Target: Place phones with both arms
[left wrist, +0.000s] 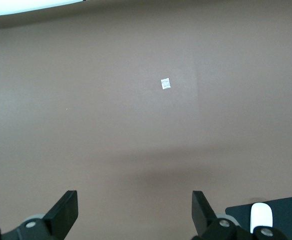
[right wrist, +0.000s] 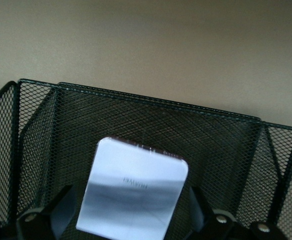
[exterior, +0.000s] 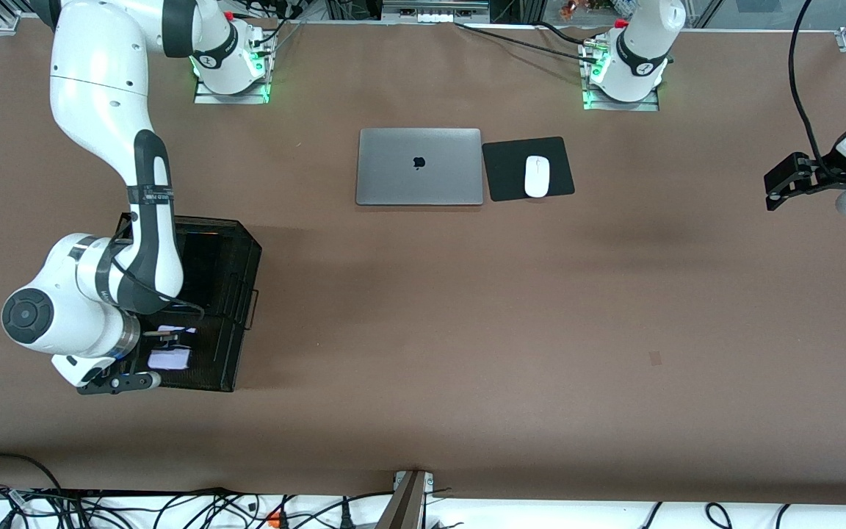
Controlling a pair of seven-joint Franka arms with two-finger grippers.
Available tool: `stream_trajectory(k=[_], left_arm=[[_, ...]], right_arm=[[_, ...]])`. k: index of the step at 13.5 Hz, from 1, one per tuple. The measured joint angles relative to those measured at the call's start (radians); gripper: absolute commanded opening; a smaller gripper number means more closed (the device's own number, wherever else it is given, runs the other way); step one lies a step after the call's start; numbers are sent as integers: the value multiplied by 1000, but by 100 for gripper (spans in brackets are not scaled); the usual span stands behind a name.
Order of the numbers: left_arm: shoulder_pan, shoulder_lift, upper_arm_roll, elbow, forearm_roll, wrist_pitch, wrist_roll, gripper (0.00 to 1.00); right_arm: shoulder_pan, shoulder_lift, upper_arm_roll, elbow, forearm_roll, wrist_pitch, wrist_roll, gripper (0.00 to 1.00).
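Black wire mesh forms one basket (exterior: 236, 308) at the right arm's end of the brown tabletop (exterior: 423, 330). Two phones can be made out inside the basket, a white-lavender one at the end nearer the front camera and a black one at the far end, beside the arm; whatever else the basket holds is hidden by the arm. One closed grey laptop (exterior: 419, 167), one black pad (exterior: 528, 168) and one white mouse (exterior: 537, 176) on that pad lie near the bases.

Bent at the elbow, the right arm reaches down into the basket, right gripper (exterior: 145, 354) at the white-lavender phone. The left arm waits at its end of the table, left gripper (exterior: 786, 181) open over bare tabletop.

From the right wrist, the phone (right wrist: 133, 197) stands tilted between the spread fingers (right wrist: 60, 212), gaps showing on both sides, with lettering across its pale face. From the left wrist, wide fingers (left wrist: 63, 212) frame bare tabletop, with a small white scrap (left wrist: 165, 83) and the mouse (left wrist: 261, 217).
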Motion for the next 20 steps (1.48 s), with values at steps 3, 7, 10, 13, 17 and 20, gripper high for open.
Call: stream_trajectory(k=[3, 7, 10, 13, 17, 20], left_arm=[[0, 0, 0, 0, 0, -3, 0, 100], [0, 1, 0, 1, 0, -15, -1, 100], [0, 1, 0, 1, 0, -15, -1, 100], [0, 1, 0, 2, 0, -16, -1, 100], [0, 2, 0, 2, 0, -16, -1, 100], [0, 2, 0, 3, 0, -16, -1, 100]], right_arm=[[4, -37, -36, 18, 0, -93, -1, 100], [13, -171, -80, 34, -58, -261, -14, 100], [57, -292, -81, 33, -141, -386, -9, 100], [63, -386, -89, 2, -191, -477, -9, 100], [3, -612, 37, -229, -370, -418, 67, 100], [-205, -764, 320, -361, -450, -393, 187, 100]])
